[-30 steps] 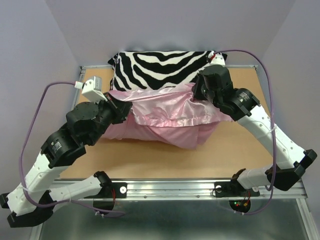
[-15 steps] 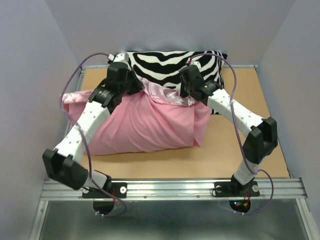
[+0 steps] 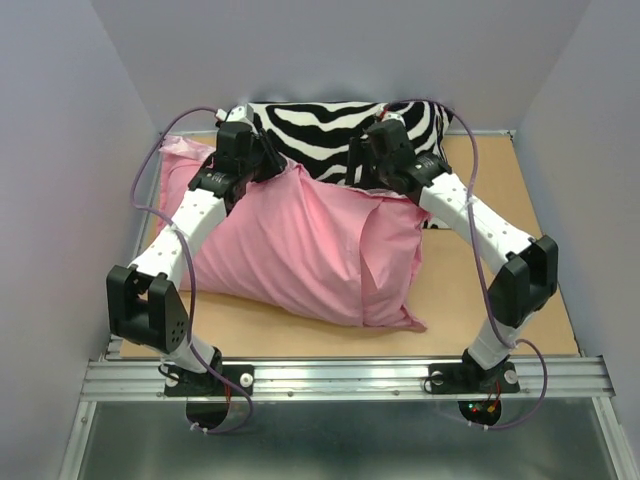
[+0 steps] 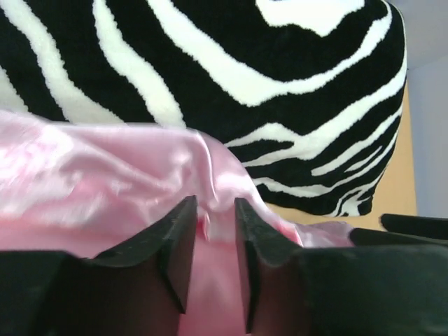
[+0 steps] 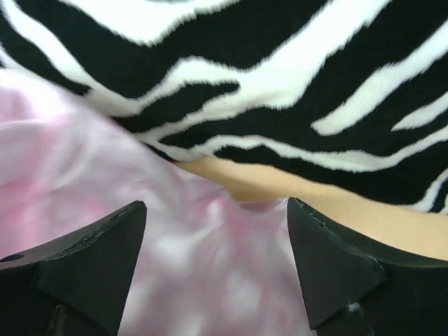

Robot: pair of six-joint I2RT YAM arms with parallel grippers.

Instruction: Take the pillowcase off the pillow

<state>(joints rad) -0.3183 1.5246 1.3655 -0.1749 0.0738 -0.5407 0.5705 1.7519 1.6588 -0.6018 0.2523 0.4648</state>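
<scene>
1 pillowcase (image 3: 300,240) fold at partly open left gripper (image 4: 214,215); right gripper (image 5: 215,210) spread wide.

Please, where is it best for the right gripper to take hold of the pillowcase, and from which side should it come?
Probably the rumpled far edge of the pillowcase, beside the zebra-striped pillow. The fabric bunches into loose folds there, thin enough to pinch. The right gripper hangs open just above it, so come down from the near side; the left gripper is partly open at a similar fold.
</scene>
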